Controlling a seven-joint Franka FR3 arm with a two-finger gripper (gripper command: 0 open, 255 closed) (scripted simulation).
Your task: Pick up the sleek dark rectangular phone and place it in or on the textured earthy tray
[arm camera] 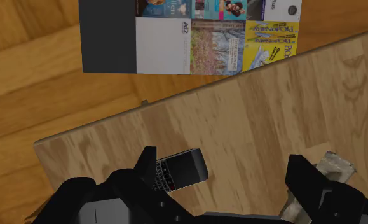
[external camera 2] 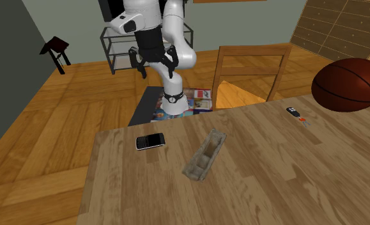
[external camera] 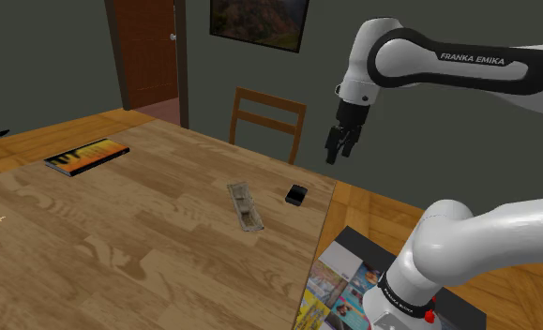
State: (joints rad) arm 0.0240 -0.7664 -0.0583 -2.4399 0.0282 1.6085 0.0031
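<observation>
- Where the table (external camera: 119, 244) spreads widest, a book (external camera: 87, 156) lies at the shoulder view's far left.
- The tray (external camera: 245, 205) sits mid-table. The dark phone (external camera: 296, 194) lies flat beside it, not touching, near the table's edge.
- The gripper (external camera: 340, 145) hangs in the air near that edge, fingers spread, holding nothing.
- The arm (external camera: 466, 61) reads "FRANKA EMIKA".

Below the claw (external camera: 342, 142), open air reaches the phone (external camera: 296, 194). The tray (external camera: 246, 206) lies just beside it, and a chair (external camera: 269, 101) stands nearby.
</observation>
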